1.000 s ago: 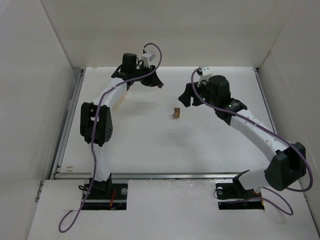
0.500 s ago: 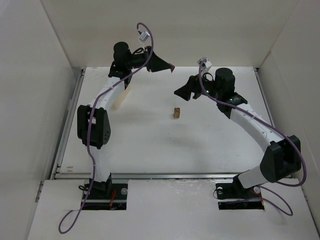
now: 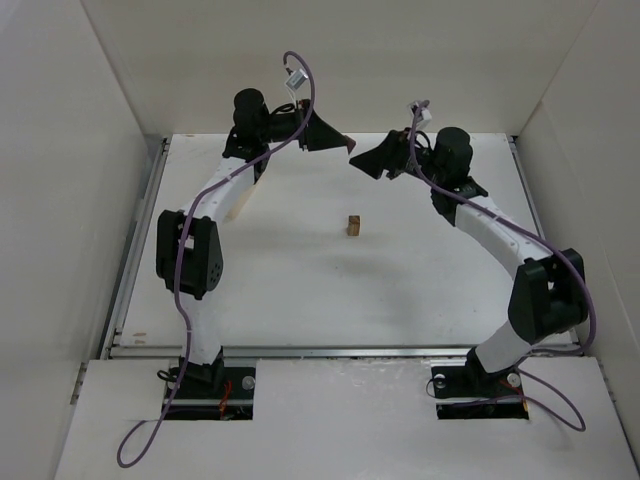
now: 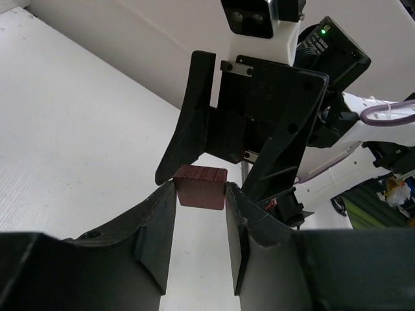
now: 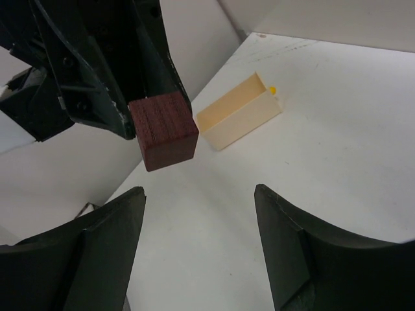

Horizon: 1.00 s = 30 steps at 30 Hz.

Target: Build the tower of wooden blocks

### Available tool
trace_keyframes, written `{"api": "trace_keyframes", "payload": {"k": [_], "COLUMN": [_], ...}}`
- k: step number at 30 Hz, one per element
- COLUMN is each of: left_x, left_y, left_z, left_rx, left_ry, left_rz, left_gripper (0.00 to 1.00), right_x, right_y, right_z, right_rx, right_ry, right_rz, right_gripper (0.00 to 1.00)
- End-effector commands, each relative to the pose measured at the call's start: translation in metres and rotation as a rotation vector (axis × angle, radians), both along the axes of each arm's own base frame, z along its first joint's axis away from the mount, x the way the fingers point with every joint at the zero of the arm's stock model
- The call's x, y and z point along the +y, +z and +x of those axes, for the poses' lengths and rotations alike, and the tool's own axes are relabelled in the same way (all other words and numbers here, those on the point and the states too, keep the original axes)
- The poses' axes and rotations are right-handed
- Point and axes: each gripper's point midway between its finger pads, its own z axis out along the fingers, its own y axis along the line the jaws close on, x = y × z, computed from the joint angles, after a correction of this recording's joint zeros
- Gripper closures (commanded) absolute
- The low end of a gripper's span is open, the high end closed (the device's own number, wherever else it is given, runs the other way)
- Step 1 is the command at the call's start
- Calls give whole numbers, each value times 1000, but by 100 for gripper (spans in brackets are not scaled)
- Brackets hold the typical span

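Small dark reddish-brown wooden cube: clamped in narrowed left pincer, aloft above far side of desk. Opposite: right pincer, gaping, empty. Mid-desk: light tan wooden cube. Step: mid-air handover, apparently. Next: right pincer must straddle the cube squarely before left releases.

The dark reddish-brown cube is held off the table, pinched at two opposite side faces between the fingertips of the left gripper. Fine grain is seen on its faces, and its edges are crisp. It sits roughly level in the left wrist view and appears slightly tilted in the right wrist view. It is held toward the far side of the table, above the surface.

The light tan cube is set flat on the table near the centre, well apart from the dark one. Finer detail cannot be made out.
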Motion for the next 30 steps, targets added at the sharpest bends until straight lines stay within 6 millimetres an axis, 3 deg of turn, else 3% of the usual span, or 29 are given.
{"api": "trace_keyframes", "payload": {"k": [1,9,25,30], "left_x": [7,7,4,4], "left_y": [35,27,39,37], "left_z": [-25,-22,-31,-31], "left_rx": [-125,-129,-135,-137], "left_ry": [-24,-19,-52,-52], "left_rz": [-12,16,-10,-10], "left_gripper": [100,100,100,100], "right_x": [5,1,10,10], "right_y": [50,70,56,60], "right_z": [-4,-2,5,5], "right_rx": [-130,-183,-124,-133], "right_ry": [53,67,122,122], "right_rz": [103,141,162,165], "right_gripper": [26,26,31,39]}}
